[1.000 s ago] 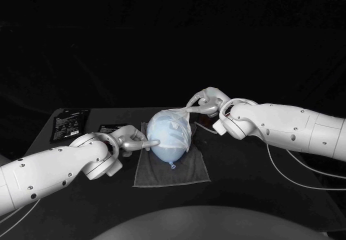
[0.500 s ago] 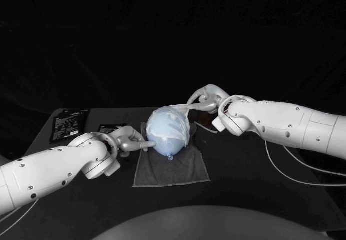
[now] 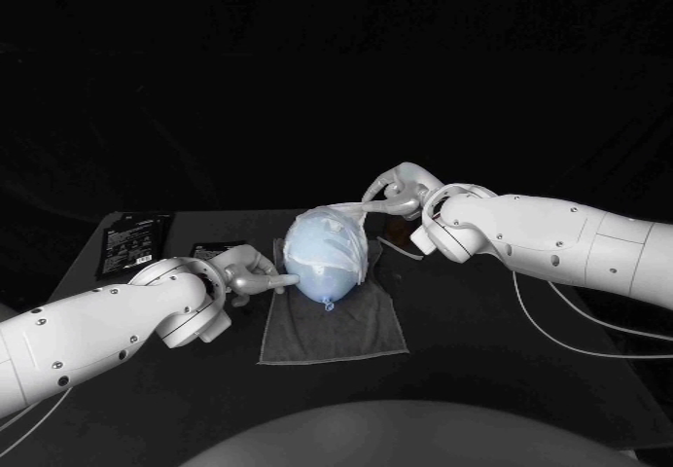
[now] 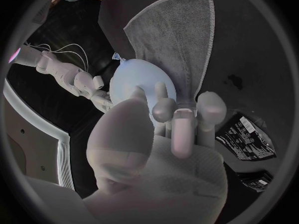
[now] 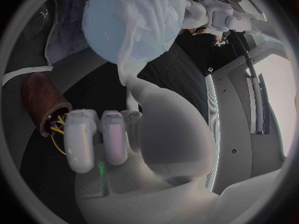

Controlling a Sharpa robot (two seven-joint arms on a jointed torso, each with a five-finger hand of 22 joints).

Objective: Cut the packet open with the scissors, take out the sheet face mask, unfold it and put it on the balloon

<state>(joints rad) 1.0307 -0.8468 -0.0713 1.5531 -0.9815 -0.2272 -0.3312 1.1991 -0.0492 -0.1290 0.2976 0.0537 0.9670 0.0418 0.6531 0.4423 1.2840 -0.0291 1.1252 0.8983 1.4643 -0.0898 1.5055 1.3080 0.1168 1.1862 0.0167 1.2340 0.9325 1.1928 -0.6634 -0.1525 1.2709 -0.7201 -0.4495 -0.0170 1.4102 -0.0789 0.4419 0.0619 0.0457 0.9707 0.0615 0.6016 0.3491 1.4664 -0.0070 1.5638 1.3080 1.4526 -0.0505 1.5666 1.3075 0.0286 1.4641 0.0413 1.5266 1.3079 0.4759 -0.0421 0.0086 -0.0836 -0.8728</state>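
- Mask [image 3: 327, 236] lies draped over the balloon [image 3: 323, 277] in the head view, and the balloon sits on the towel [image 3: 336, 331] at mid-table. The left hand [image 3: 256, 279] touches the balloon's side with one fingertip and grips nothing. The right hand [image 3: 397, 195] pinches an edge of the mask, which is drawn off the balloon's far end. A packet [image 3: 133, 243] lies well apart, on the left.
- Left wrist view: the index finger is straight, reaching to the balloon [image 4: 134, 79], and the other fingers are curled. The hand props the balloon rather than holds it.
- Right wrist view: a strip of mask [image 5: 134, 59] runs from the balloon [image 5: 118, 20] down into the right hand, between thumb and fingers. A brown holder [image 5: 40, 107] stands just beside the hand.
- Risks, as I judge them:
  - Too strong a pull by the right hand could drag the mask off, or roll the balloon off the towel, since the left hand only props it.
  - The damp mask may cling to the fingers on release and lift away with them.
  - The bunched strip may stay folded instead of lying flat.
  - The right hand could knock the holder as it draws back.
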